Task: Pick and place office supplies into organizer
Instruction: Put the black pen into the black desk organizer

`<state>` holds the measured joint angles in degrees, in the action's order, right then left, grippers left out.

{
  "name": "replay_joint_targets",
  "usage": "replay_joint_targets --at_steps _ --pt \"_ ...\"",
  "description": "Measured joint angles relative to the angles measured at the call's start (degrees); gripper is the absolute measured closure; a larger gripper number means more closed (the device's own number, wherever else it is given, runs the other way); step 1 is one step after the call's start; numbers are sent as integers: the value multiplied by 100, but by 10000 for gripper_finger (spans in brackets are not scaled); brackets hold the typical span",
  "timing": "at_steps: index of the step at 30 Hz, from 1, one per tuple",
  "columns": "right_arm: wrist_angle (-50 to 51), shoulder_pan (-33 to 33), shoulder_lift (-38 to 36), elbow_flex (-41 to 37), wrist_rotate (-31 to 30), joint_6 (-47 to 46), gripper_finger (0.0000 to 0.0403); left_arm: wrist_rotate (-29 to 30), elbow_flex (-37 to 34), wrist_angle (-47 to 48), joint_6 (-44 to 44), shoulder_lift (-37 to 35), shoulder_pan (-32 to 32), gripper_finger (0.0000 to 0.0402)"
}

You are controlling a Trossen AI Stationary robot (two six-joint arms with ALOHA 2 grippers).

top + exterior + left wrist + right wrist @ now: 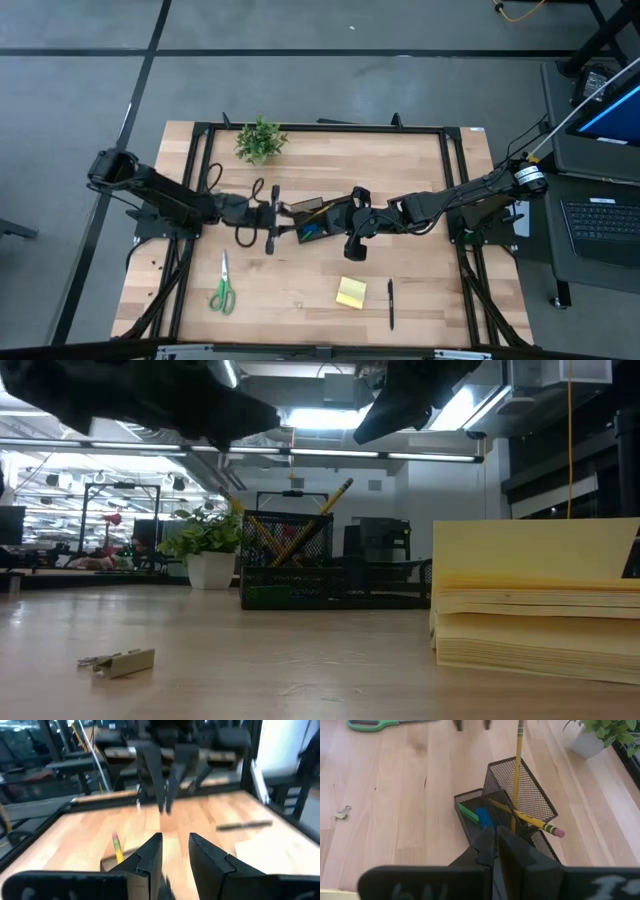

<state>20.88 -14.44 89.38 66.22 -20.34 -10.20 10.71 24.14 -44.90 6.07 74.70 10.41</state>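
Currently, you have both arms reaching in over the middle of the desk (300, 290), meeting at the organizer (312, 222). Your left hand (175, 852) is above the organizer's left side with its fingers narrowly parted and nothing visible between them. Your right hand (494, 840) is just over the organizer's right side with its fingers pressed together and nothing held. The organizer is a black mesh tray with a taller cup section; from the right wrist view, two yellow pencils (518, 767) stand in that cup, one near upright and one leaning with its pink eraser past the rim. In the low compartment beside the cup lie a small blue block (483, 817) and a green piece (468, 813), side by side. Outside the organizer, the green-handled scissors (222, 287) lie on the desk toward the front left, well apart from the tray. The yellow sticky-note pad (351, 292) lies toward the front, to the right of centre, and a black pen (391, 303) lies just beside it on its right. A small metal clip (118, 661) rests on the bare wood near the front, seen from the low view. A small potted plant (260, 139) stands at the back of the desk, behind the left hand.
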Motion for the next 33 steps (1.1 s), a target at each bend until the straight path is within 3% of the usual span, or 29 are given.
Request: replay_joint_targets --at_steps 6,8,11,14,19,25,33 --pt "129 1 0 2 49 -376 378 526 2 757 -32 -395 688 311" --pt "356 2 0 2 366 -467 378 637 2 948 -63 -465 907 311" --pt "756 2 0 2 1165 -824 378 1300 2 1076 -70 -492 1230 311" --pt "1257 -8 0 2 1690 -1665 378 1847 2 1103 45 -490 1476 311" --pt "2182 -110 0 2 2204 -3357 378 1975 2 1105 53 -490 1722 311" --pt "2511 -669 0 2 2253 -4512 382 2029 0 1253 -206 -488 1817 311" --pt "2524 -1701 0 2 1881 -6147 389 2587 0 1256 -333 -488 1810 311"
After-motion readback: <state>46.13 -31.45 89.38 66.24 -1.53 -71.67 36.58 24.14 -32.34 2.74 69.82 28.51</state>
